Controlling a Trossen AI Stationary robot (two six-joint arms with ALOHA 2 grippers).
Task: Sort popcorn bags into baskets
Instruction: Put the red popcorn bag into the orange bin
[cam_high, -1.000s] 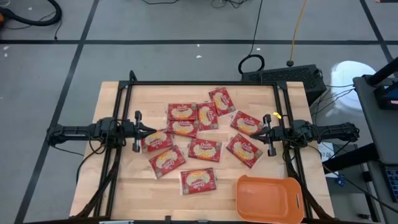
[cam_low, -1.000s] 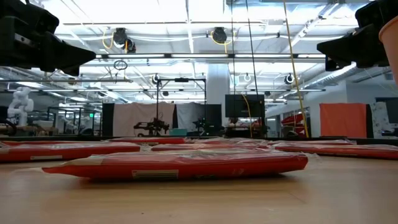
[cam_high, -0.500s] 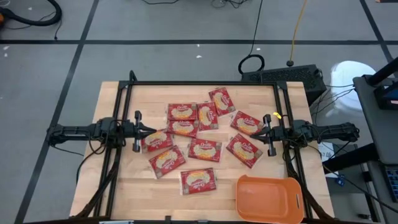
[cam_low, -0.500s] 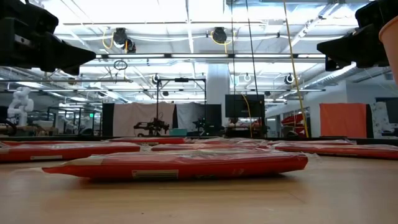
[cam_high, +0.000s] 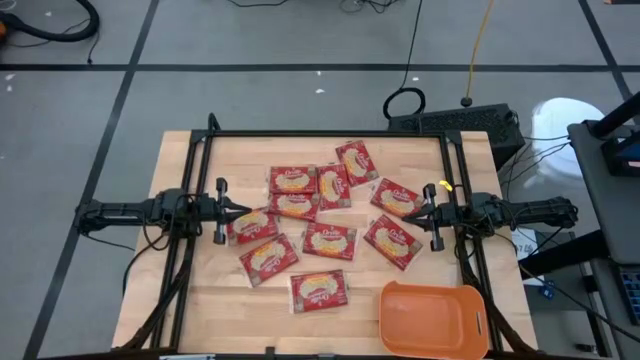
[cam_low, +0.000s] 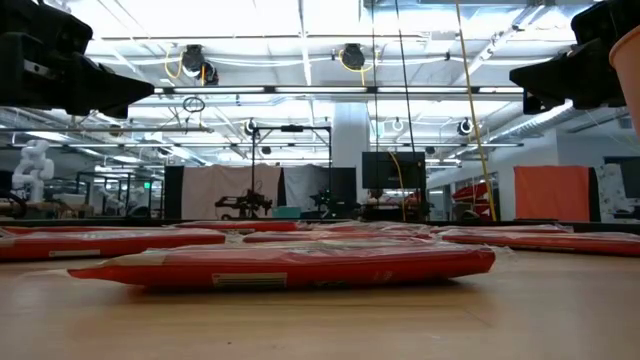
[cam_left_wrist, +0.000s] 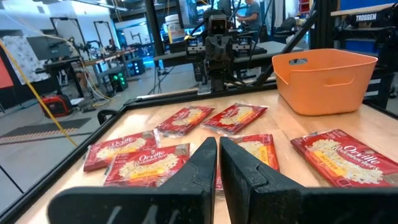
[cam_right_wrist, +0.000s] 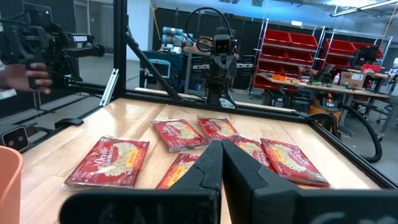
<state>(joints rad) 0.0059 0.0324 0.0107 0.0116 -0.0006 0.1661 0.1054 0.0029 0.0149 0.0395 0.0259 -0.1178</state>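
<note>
Several red popcorn bags (cam_high: 321, 241) with cream-yellow labels lie flat, scattered over the middle of the wooden table; some overlap at their edges. The orange basket (cam_high: 433, 319) stands on the table at the near right corner. My left gripper (cam_high: 240, 212) hovers level above the table's left side, shut, over the edge of the leftmost bag (cam_high: 252, 227). My right gripper (cam_high: 418, 216) hovers level at the right side, shut, above the rightmost bags (cam_high: 393, 241). In each wrist view the fingertips (cam_left_wrist: 217, 144) (cam_right_wrist: 221, 149) meet with nothing between them.
A black metal frame (cam_high: 325, 134) runs round the table's far, left and right sides. Bare wood lies along the near edge left of the basket (cam_high: 215, 310). A person's hand (cam_right_wrist: 34, 74) shows beyond the table in the right wrist view.
</note>
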